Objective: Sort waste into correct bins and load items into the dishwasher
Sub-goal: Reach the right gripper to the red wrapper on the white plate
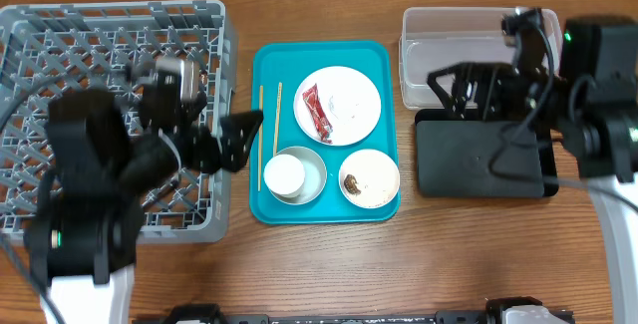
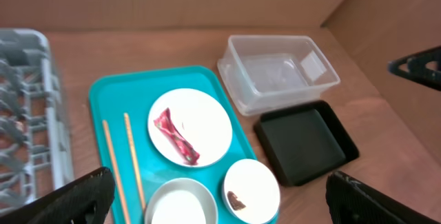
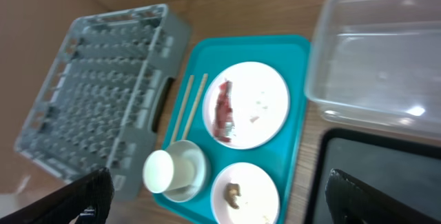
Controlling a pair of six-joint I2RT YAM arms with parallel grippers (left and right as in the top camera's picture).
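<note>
On the left side of the plate (image 1: 351,97), mid tray (image 1: 267,65), lies the wrapper (image 1: 315,111): light, crinkly, slippery film by my reckoning, best pinched across its middle. My left pincer (image 1: 242,141) and right pincer (image 1: 445,93) both gape wide, holding nothing.

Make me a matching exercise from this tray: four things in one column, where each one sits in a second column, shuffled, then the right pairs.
Things:
1. wrapper
2. brown lump
3. cup
4. chopsticks

Places:
A. in the white bowl
B. straight on the teal tray
C. on the plate
D. in the grey bowl

Pairs: 1-C, 2-A, 3-D, 4-B
</note>
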